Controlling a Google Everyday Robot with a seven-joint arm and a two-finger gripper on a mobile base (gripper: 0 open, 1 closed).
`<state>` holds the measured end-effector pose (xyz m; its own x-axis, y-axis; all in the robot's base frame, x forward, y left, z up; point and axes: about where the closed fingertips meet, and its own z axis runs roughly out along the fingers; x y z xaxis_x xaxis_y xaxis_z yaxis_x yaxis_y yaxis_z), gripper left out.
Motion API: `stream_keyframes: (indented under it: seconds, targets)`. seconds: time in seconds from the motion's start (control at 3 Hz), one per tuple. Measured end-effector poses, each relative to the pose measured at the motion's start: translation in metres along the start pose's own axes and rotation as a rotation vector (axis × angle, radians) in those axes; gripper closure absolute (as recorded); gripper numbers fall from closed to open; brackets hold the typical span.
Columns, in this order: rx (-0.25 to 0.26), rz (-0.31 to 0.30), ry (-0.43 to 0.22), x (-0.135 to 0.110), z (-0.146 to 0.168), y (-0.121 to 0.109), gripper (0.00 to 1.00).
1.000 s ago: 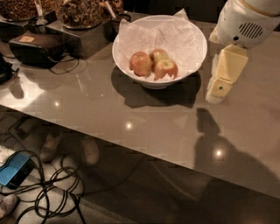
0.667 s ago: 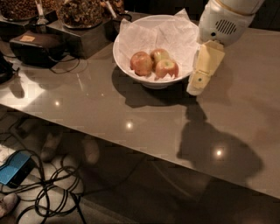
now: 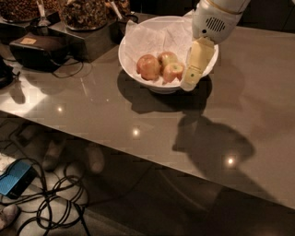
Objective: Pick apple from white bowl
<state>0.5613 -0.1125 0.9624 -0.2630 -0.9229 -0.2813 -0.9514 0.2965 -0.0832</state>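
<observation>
The white bowl (image 3: 138, 55), lined with crinkled white paper, stands at the back middle of the grey table. Three apples lie in it. The apple (image 3: 168, 58), small and pale yellow-green with a pink blush, is at the back. A bigger reddish-orange apple (image 3: 148, 67) lies to its left. A red apple with a stem dimple (image 3: 173, 72) lies in front of it. My gripper (image 3: 190, 83) hangs from the white arm above the bowl's right rim, just right of the red apple and close to the pale one. It holds nothing that I can see.
Black boxes (image 3: 37, 50) and dark containers of snacks (image 3: 85, 14) stand at the table's back left, with a cable trailing from them. The table's front edge (image 3: 138, 154) runs across the view. Below it on the floor lie tangled cables (image 3: 55, 203) and a blue object (image 3: 16, 177).
My gripper has moved left from beside the bowl's right side to over its right rim, nearer the apples. The apples and the bowl have not moved.
</observation>
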Motion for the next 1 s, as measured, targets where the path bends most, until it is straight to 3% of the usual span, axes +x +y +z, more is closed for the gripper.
stream_keyframes:
  seconds: [1.0]
  targets:
    - [0.001, 0.149, -0.092, -0.024, 0.003, -0.036, 0.0]
